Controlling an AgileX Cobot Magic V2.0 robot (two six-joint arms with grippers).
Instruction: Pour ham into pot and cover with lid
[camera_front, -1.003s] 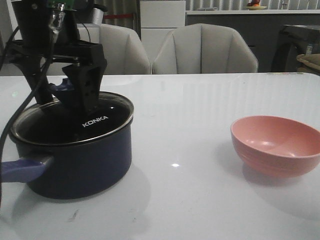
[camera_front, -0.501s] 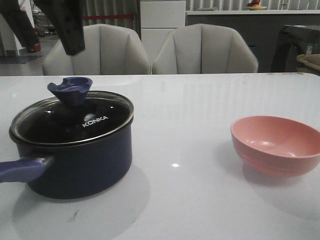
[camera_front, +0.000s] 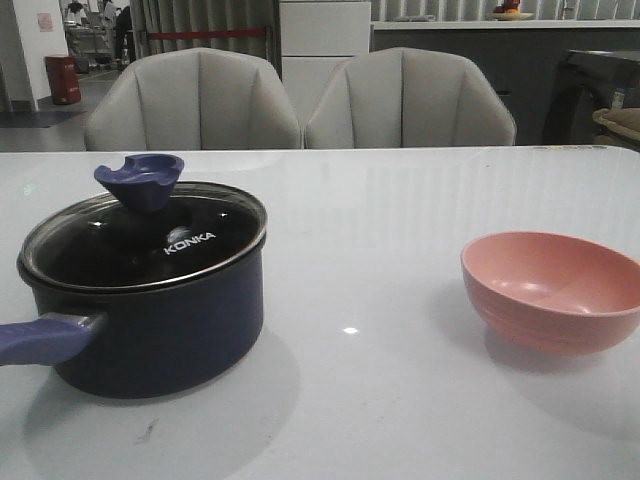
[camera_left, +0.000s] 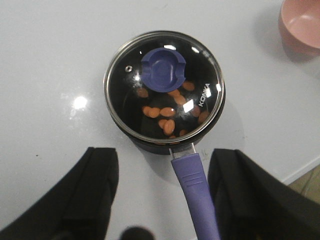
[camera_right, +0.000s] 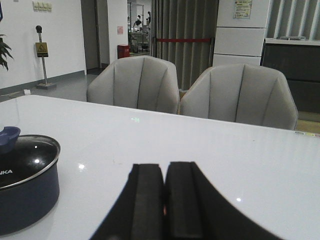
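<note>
Ham (camera_left: 167, 117) inside lidded pot (camera_front: 150, 330); pink bowl (camera_front: 555, 290) apart

The pot's (camera_front: 150, 330) handle and the pink bowl (camera_front: 555, 290) run off the front view's edges.

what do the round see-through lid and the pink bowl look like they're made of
The round transparent lid looks like glass with a shiny metal rim: orange-pink ham chunks show through it. Its blue knob looks like matte plastic or silicone. The pink bowl seems matte plastic or melamine, with soft highlights; ceramic is possible.
</note>
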